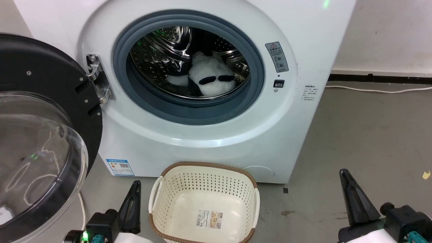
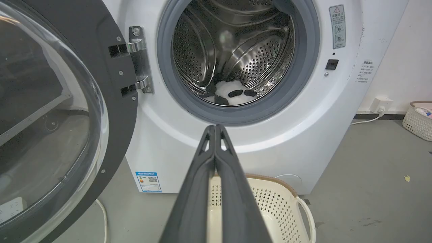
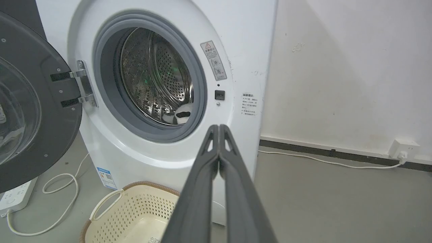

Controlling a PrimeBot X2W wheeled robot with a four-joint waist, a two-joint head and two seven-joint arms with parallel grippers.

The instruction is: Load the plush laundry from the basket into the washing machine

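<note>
Already loaded: fluffy black-and-white plush toy [image 1: 211,79], white belly and two black feet showing, low in the shiny perforated steel drum [image 1: 158,57] of the white front-loading washing machine [image 1: 202,145], upper centre.
Basket [image 1: 206,165]: small, cream, perforated plastic, brown rim, bottom centre.
Left pincer [image 1: 136,185]: fingers pressed together, gripping nothing, lower left.
Right pincer [image 1: 344,173]: fingers together, gripping nothing, lower right.
</note>
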